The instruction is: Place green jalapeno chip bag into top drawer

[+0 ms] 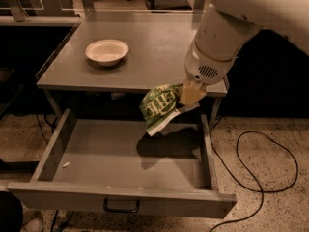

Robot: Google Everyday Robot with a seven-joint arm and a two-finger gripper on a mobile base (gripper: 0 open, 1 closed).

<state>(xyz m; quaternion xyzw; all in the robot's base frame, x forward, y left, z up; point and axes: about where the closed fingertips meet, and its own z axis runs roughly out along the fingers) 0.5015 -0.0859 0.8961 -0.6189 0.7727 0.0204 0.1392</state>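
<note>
The green jalapeno chip bag (157, 106) hangs in the air past the tabletop's front edge, over the back right part of the open top drawer (120, 203). My gripper (189, 94) is shut on the bag's right end and holds it tilted, its white sealed edge pointing down. The drawer is pulled fully out, with a dark handle at the centre of its front panel. The bag casts a shadow on the drawer floor below it.
A cream round bowl (107, 51) sits on the grey tabletop (159, 42) at the left. A black cable (270, 178) loops on the speckled floor to the right. A small pale scrap (65, 165) lies in the drawer's left side.
</note>
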